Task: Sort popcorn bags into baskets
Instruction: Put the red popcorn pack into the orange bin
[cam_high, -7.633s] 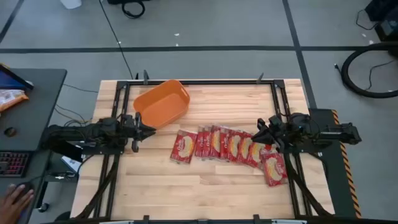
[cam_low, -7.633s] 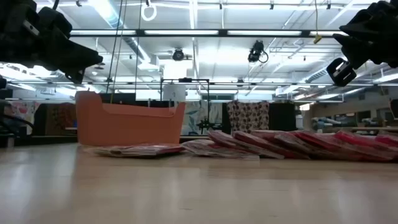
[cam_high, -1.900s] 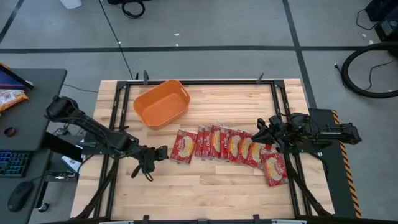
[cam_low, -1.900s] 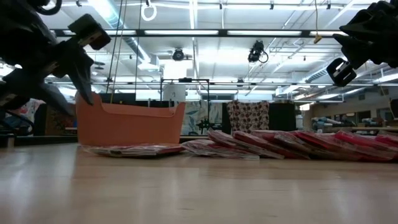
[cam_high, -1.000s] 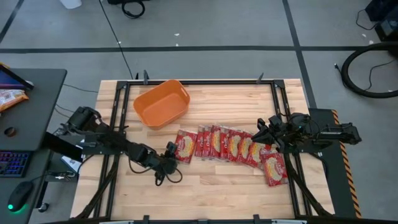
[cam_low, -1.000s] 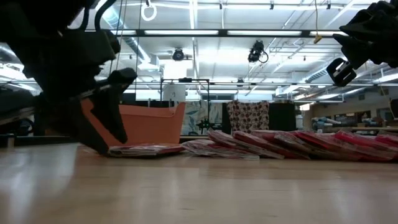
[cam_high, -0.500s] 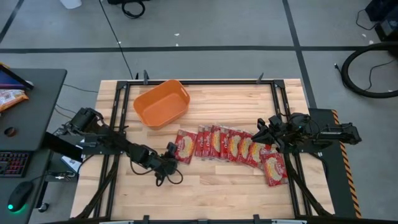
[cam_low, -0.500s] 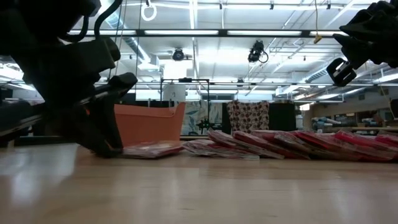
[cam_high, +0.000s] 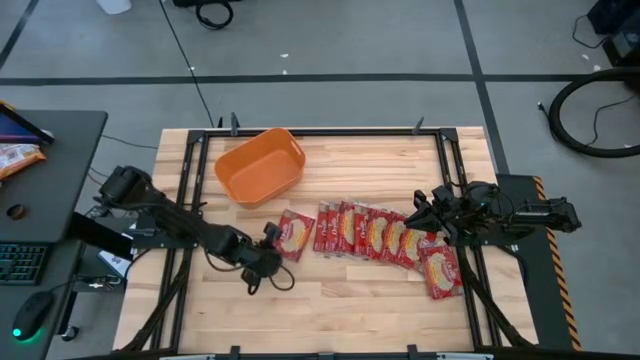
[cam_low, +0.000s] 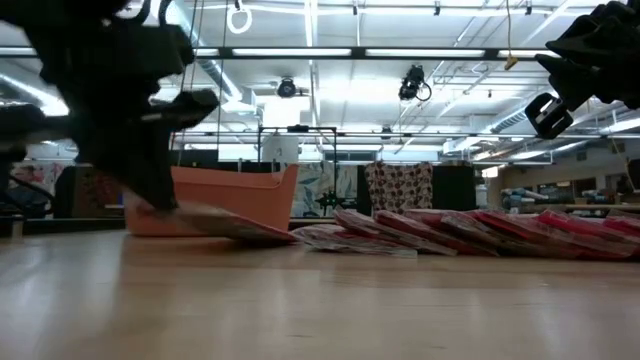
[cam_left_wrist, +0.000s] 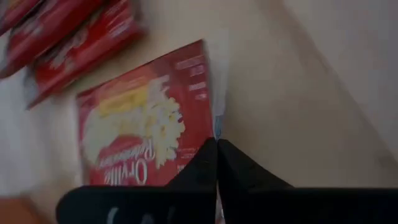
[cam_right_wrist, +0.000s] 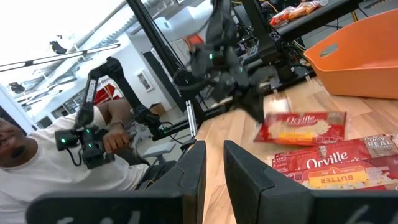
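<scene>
Several red popcorn bags (cam_high: 375, 233) lie in an overlapping row across the table's middle, and one more (cam_high: 441, 270) lies nearer the right edge. The leftmost bag (cam_high: 292, 233) is in my left gripper (cam_high: 270, 238), which is shut on it; in the low view this bag (cam_low: 225, 225) slants. The orange basket (cam_high: 260, 165) stands at the far left of the table, open side up. My right gripper (cam_high: 415, 215) hovers open above the row's right end, high in the low view (cam_low: 560, 95). My left gripper pinches the leftmost bag by its left edge (cam_left_wrist: 214, 127) between the two shut fingers (cam_left_wrist: 202, 165), coming slanting down from the table's left. That end is lifted off the table; the bag tilts, and its right end (cam_low: 285, 238) rests on the wood beside the row.
The basket (cam_low: 215, 195) stands just behind the lifted bag in the low view. Bare wood lies along the near side of the table (cam_high: 330, 310). Black frame rails run along both sides. A person (cam_right_wrist: 62, 155) sits beyond the table's left side.
My left gripper came down at the leftmost bag's left edge, took hold of it, then rose a little toward the far edge. The bag's left end lifted off the table and the bag tilted, while its right end stayed down. The right arm kept still.
</scene>
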